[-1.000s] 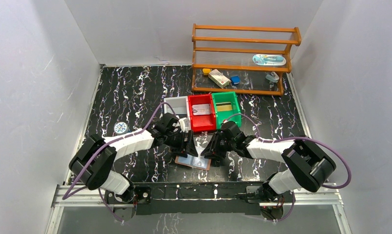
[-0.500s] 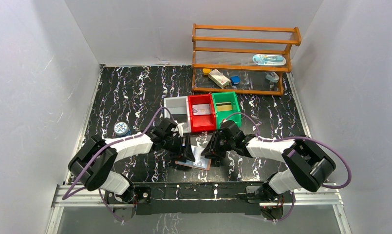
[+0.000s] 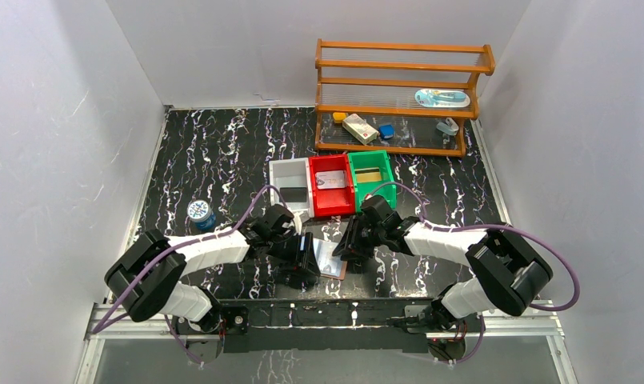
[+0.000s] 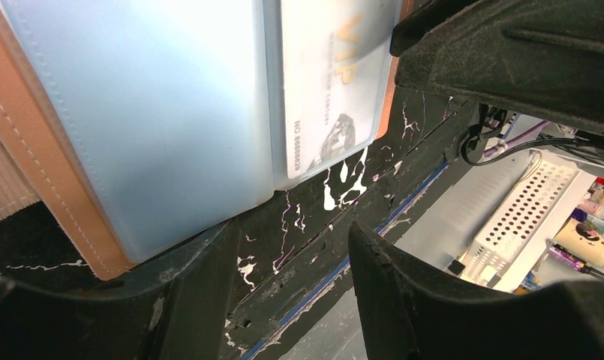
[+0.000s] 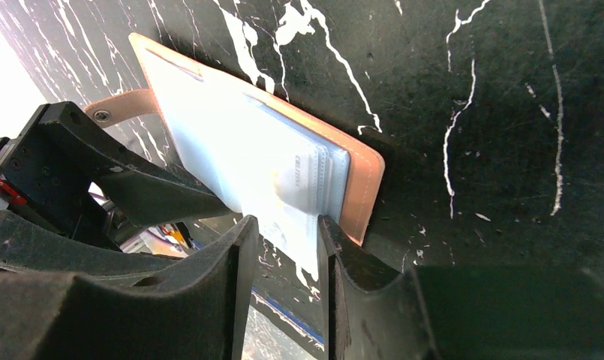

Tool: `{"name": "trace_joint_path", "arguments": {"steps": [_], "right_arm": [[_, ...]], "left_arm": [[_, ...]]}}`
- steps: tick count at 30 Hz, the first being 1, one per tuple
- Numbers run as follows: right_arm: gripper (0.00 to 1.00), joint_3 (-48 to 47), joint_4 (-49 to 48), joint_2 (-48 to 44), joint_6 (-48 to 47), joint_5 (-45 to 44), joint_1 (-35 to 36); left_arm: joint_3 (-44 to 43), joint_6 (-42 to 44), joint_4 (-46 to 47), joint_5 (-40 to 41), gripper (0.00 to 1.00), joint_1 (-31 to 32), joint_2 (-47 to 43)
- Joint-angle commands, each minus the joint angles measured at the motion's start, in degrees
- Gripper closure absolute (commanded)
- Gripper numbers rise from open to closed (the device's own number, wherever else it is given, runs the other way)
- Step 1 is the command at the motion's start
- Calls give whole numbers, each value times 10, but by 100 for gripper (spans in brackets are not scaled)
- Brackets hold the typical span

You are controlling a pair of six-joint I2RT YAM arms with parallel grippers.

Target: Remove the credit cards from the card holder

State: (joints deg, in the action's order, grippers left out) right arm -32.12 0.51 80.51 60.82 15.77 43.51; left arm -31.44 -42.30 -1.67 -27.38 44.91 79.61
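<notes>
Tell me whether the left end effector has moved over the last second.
Yes. The left end effector has pulled back toward the near side of the top view, and is now farther from the red bin.

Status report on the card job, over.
Left gripper open at edge of the card holder. Right gripper open, straddling a credit card still in its pocket. Nothing in the way.

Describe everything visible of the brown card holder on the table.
The card holder is a flat tan wallet, leather by its look, with stitched edges and a strap tab. It lies open on the black marbled table, pale blue pockets up. One whitish card marked VIP sits inside a clear pocket. The left pincer and right pincer flank it.
</notes>
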Motion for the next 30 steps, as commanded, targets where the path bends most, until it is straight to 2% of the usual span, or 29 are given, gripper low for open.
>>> {"name": "trace_joint_path", "arguments": {"steps": [1,4,8,11,14,17,26,30], "right_arm": [[57,-12,5,2,-7,1,1],[57,-12,-4,13,-7,5,0],[58,-10,6,9,-4,-15,0],[58,-7,9,5,-2,-26,0],[59,-7,10,7,-2,-27,0],[59,-7,7,9,-2,-25,0],[59,-9,-9,10,-2,-14,1],[58,-15,-20,9,0,-3,0]], "left_arm": [[-9,0,-26,38,46,4,-23],[-41,13,-52,56,42,4,-60],[-117,66,-150,139,34,3,-83],[-166,92,-189,196,28,-1,-66],[-189,99,-206,219,27,-20,-24],[-188,96,-202,210,28,-38,9],[-139,94,-159,189,28,-40,38],[-115,83,-143,155,33,-40,38]]}}
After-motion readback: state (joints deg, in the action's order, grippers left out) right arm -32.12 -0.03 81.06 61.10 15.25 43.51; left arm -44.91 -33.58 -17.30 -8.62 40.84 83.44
